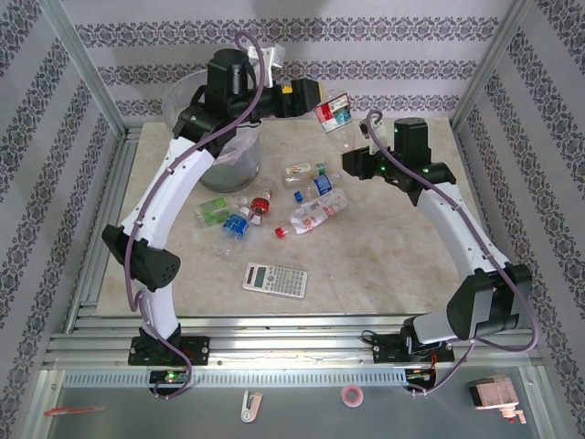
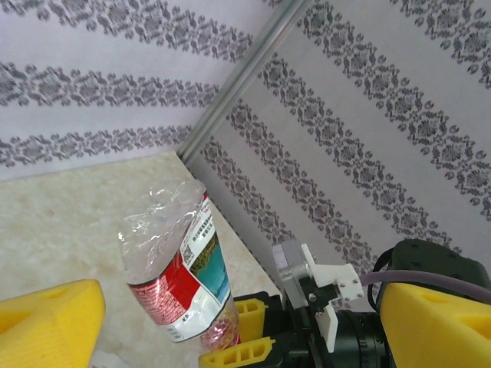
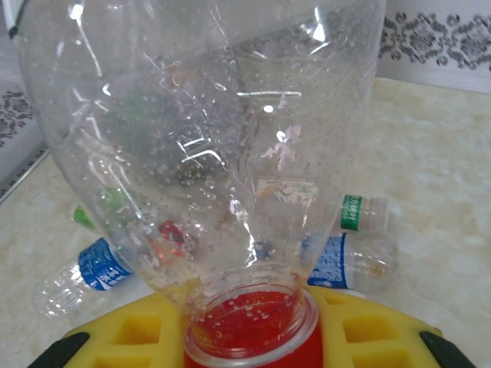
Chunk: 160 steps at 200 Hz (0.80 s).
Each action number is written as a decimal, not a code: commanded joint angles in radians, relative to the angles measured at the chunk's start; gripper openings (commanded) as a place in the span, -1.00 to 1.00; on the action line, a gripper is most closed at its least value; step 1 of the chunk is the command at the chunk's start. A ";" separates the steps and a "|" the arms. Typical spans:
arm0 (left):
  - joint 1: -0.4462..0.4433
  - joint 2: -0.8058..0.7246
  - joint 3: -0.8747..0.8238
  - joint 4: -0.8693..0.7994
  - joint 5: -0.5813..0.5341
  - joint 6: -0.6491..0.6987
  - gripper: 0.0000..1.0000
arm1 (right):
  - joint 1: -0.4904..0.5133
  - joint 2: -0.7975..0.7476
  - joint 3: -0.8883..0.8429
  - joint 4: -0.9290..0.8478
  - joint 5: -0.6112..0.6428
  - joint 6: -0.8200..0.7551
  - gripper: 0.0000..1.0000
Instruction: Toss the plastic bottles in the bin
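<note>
We fear the clear bottle (image 2: 180, 268), pinched neck-down in the right tool (image 3: 249, 341) well right of the bin (image 1: 186, 96), could slip to the table (image 1: 384, 265) if the spread left tool (image 2: 239, 299) nudges it.

Striped damask walls (image 1: 366, 37), beige tabletop (image 1: 384, 265) (marbled)

A clear red-labelled bottle (image 1: 333, 114) hangs aloft right of the grey bin (image 1: 236, 165); other bottles (image 1: 315, 210) lie scattered before the bin.
</note>
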 commanded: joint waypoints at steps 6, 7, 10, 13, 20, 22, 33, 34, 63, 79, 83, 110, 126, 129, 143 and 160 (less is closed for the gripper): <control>-0.021 0.040 0.067 -0.097 0.039 -0.021 0.83 | 0.020 -0.046 -0.009 0.057 -0.047 -0.005 -0.80; -0.021 0.041 0.067 -0.097 0.039 -0.021 0.83 | 0.020 -0.047 -0.009 0.057 -0.048 -0.004 -0.80; -0.022 0.042 0.069 -0.100 0.040 -0.022 0.83 | 0.022 -0.048 -0.008 0.059 -0.052 -0.004 -0.80; -0.023 0.045 0.071 -0.103 0.041 -0.023 0.82 | 0.023 -0.049 -0.007 0.060 -0.054 -0.005 -0.80; -0.024 0.050 0.075 -0.106 0.042 -0.023 0.81 | 0.026 -0.050 -0.004 0.057 -0.057 -0.008 -0.80; -0.024 0.050 0.076 -0.108 0.042 -0.023 0.80 | 0.028 -0.050 -0.004 0.055 -0.058 -0.008 -0.80; -0.025 0.052 0.075 -0.110 0.038 -0.025 0.78 | 0.031 -0.052 -0.004 0.054 -0.061 -0.009 -0.80; -0.025 0.053 0.076 -0.110 0.037 -0.025 0.78 | 0.031 -0.052 -0.003 0.053 -0.061 -0.009 -0.80; -0.025 0.064 0.082 -0.135 0.032 -0.029 0.70 | 0.042 -0.062 -0.001 0.048 -0.073 -0.018 -0.80; -0.026 0.069 0.082 -0.142 0.031 -0.032 0.64 | 0.048 -0.065 -0.003 0.046 -0.084 -0.020 -0.79; -0.026 0.069 0.081 -0.143 0.031 -0.033 0.63 | 0.048 -0.066 -0.003 0.044 -0.085 -0.020 -0.79; -0.026 0.070 0.081 -0.147 0.022 -0.032 0.56 | 0.053 -0.072 -0.003 0.042 -0.105 -0.021 -0.79; -0.026 0.070 0.082 -0.147 0.019 -0.031 0.47 | 0.056 -0.075 -0.004 0.038 -0.119 -0.025 -0.79; -0.026 0.070 0.082 -0.147 0.017 -0.032 0.45 | 0.056 -0.076 -0.004 0.038 -0.120 -0.026 -0.79; -0.026 0.070 0.082 -0.149 0.011 -0.032 0.34 | 0.057 -0.080 -0.006 0.036 -0.130 -0.027 -0.78; -0.026 0.070 0.082 -0.150 0.005 -0.031 0.23 | 0.059 -0.083 -0.008 0.035 -0.149 -0.029 -0.78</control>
